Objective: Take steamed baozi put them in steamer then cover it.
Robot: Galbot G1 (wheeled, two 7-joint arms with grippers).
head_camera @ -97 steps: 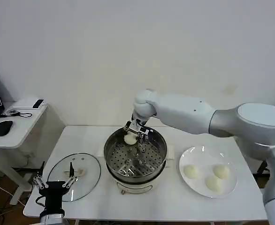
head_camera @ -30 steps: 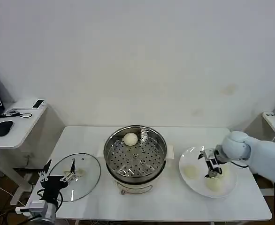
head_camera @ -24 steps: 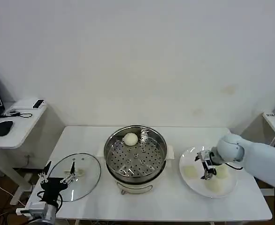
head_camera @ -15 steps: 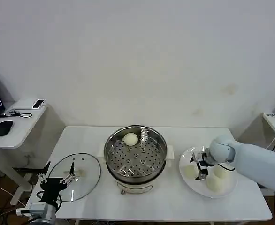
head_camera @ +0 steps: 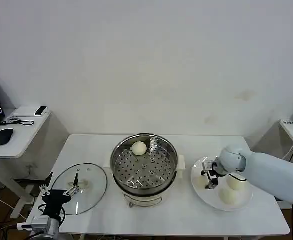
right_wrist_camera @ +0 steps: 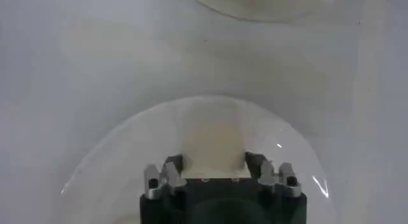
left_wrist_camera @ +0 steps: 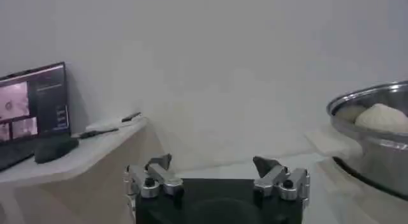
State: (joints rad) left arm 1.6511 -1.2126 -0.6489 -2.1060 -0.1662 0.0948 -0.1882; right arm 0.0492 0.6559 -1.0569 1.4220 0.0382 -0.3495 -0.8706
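While one baozi [head_camera: 139, 148] sits in the steamer [head_camera: 144, 168] at centre frame, the right tool [head_camera: 210, 179] straddles a plate bun [right_wrist_camera: 213, 146], fingers spread; the left tool [head_camera: 58, 194], released, hovers lower left by the cover [head_camera: 81, 187].

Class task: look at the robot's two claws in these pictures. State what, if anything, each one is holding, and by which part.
The right claw is down around a baozi on the white plate, at its sides; a closed grip cannot be told. The left claw is open, holding nothing.

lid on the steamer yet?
No. The lid lies on the table left of the open steamer.
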